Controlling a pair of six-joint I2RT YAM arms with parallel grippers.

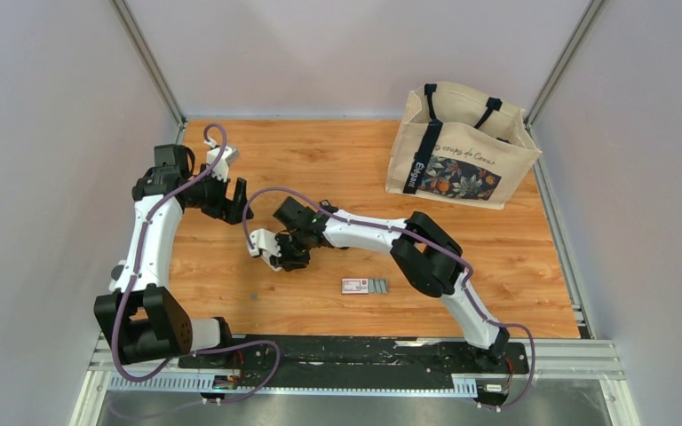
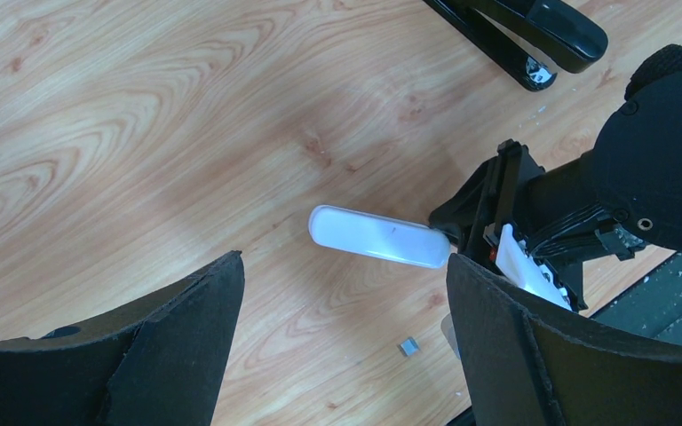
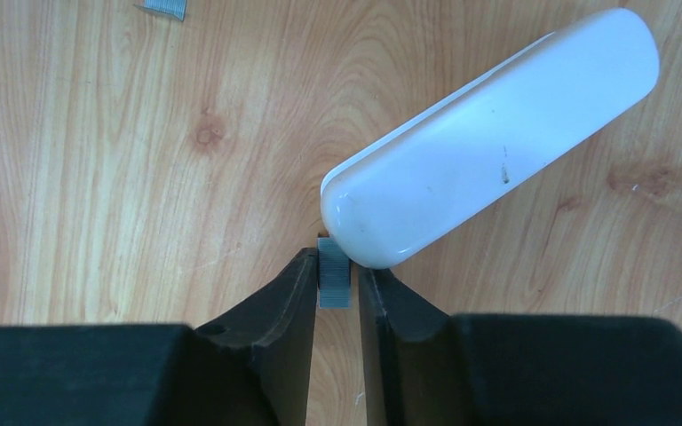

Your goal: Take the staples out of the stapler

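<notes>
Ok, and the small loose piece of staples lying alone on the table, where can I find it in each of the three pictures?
Top view: the loose staple piece is a tiny grey speck, left of the red-and-white box.
Left wrist view: the piece lies low, right of centre.
Right wrist view: the piece is in the top left corner.
Shared landmark: the right gripper, a strip of staples between its fingers.

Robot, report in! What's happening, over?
Left gripper open, off to the side. Right gripper pinching staples beside white stapler. Nothing in the way.
</notes>
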